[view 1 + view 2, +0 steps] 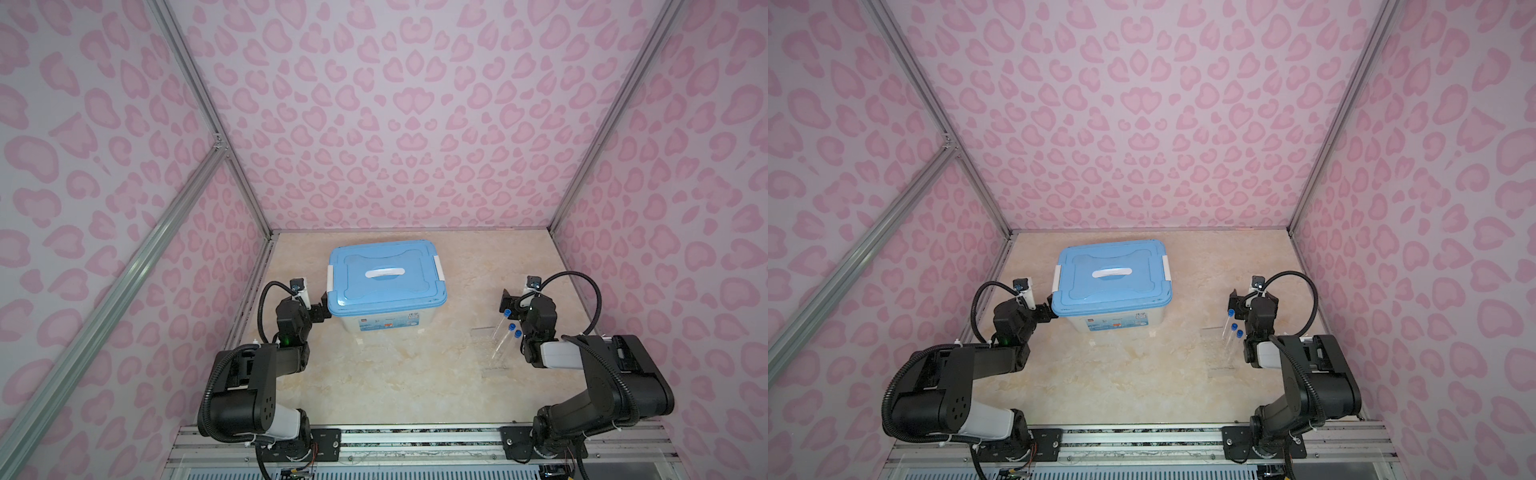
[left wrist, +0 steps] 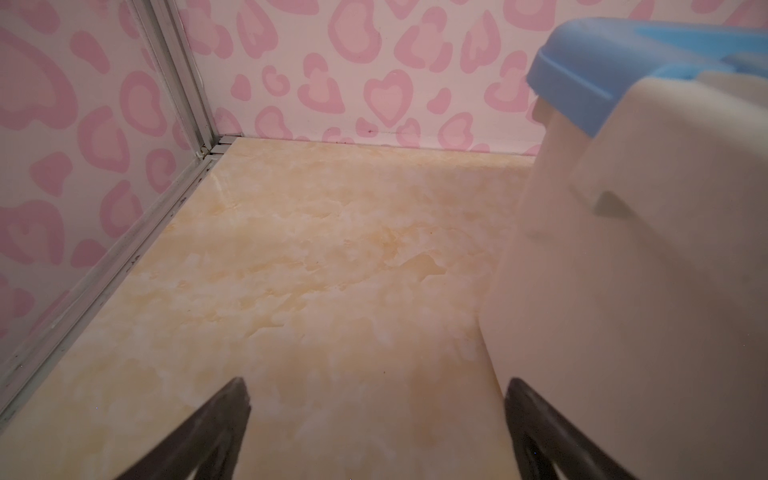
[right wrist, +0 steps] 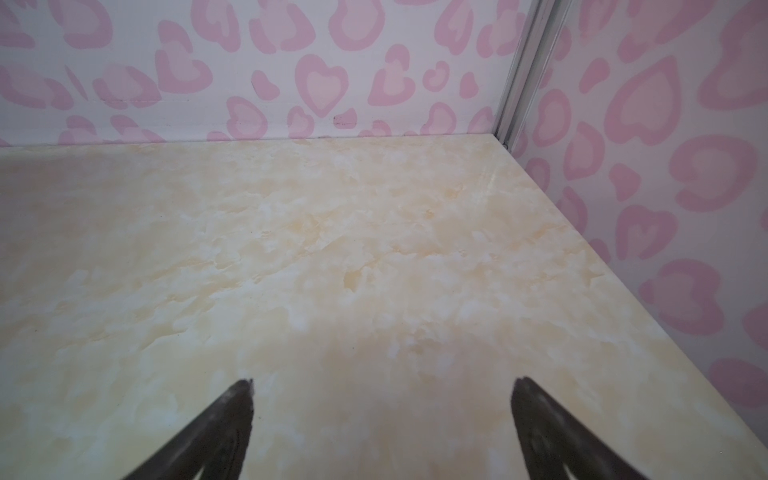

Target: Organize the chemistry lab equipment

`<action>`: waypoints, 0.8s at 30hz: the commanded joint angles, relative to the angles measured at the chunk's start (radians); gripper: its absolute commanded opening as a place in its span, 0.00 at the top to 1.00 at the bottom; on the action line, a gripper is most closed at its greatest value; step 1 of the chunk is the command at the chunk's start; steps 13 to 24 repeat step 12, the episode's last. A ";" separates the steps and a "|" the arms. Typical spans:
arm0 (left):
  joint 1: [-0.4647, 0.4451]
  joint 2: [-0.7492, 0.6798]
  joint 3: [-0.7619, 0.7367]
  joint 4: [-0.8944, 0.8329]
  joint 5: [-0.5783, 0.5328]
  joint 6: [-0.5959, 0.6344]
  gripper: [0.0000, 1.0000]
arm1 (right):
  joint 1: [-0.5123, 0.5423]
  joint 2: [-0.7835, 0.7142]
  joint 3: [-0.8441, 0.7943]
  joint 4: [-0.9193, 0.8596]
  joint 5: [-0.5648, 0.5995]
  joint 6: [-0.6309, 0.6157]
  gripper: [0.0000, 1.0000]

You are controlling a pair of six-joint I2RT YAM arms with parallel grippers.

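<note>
Of the chemistry lab equipment, three long clear tubes with blue caps (image 1: 508, 328) (image 1: 1232, 328) show in both top views, leaning together at the right of the table in what looks like a clear stand. My right gripper (image 1: 524, 297) (image 1: 1253, 299) hangs just behind their caps, facing the back wall. It is open, with only bare tabletop between its fingers in the right wrist view (image 3: 384, 382). My left gripper (image 1: 313, 305) (image 1: 1040, 309) (image 2: 377, 386) is open and empty beside the left wall of the bin, one fingertip (image 2: 517, 386) close to it.
The large white bin (image 1: 376, 322) (image 2: 623, 291) stands at the back centre with its blue lid (image 1: 384, 272) (image 2: 582, 79) on and white side latches down. Pink patterned walls with metal rails close three sides. The arm bases sit on the front rail.
</note>
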 commanded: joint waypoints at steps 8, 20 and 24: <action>-0.004 0.010 0.018 0.023 -0.016 0.010 0.03 | 0.001 0.001 0.002 0.011 0.015 -0.005 0.02; -0.005 -0.001 0.002 0.041 -0.017 0.007 0.03 | 0.000 0.001 0.002 0.011 0.015 -0.005 0.02; -0.005 -0.001 0.002 0.041 -0.017 0.007 0.03 | 0.000 0.001 0.002 0.011 0.015 -0.005 0.02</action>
